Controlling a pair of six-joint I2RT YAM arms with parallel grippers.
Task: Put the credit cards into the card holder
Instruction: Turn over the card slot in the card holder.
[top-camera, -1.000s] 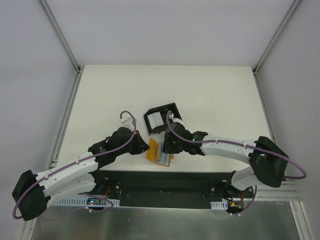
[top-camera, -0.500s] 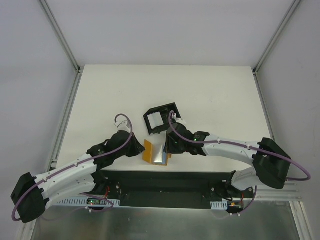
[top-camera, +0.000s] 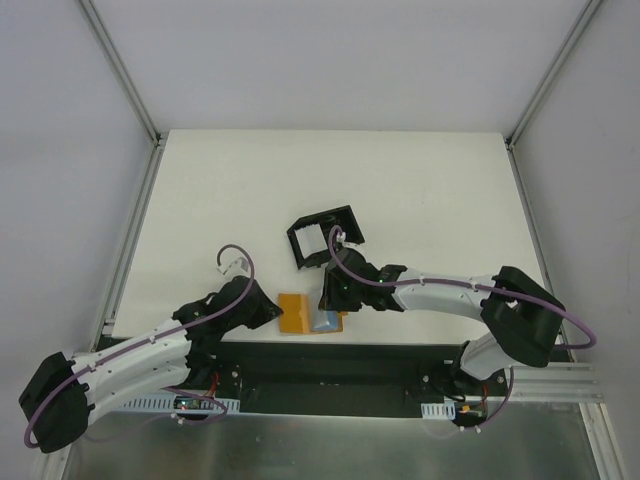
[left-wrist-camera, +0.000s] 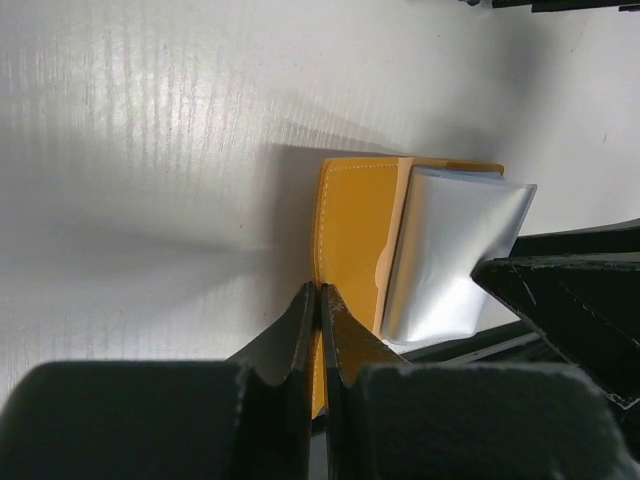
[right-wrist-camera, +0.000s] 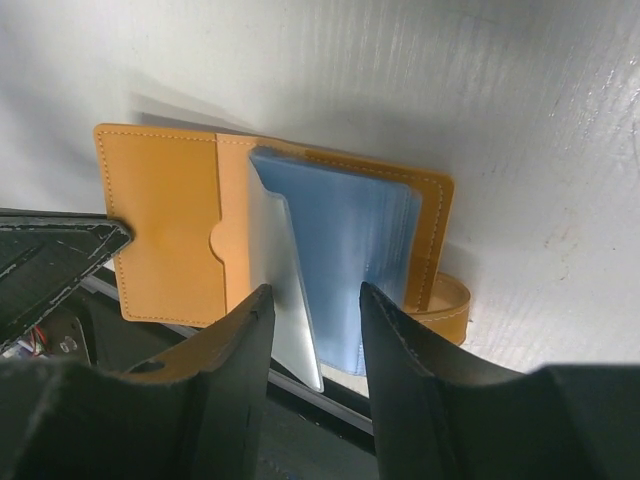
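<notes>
The left gripper (left-wrist-camera: 318, 292) is pinching the left edge of the open wallet (left-wrist-camera: 352, 225), its fingers pressed together on the leather, and the wallet is lying flat by the near edge of the table (top-camera: 330, 170). The right gripper (right-wrist-camera: 315, 292) is hovering over the wallet's middle with its fingers apart, straddling the clear sleeves (right-wrist-camera: 350, 235) without gripping them; whether cards are sitting in them I cannot tell. An open black box is standing on the table just beyond the wallet.
</notes>
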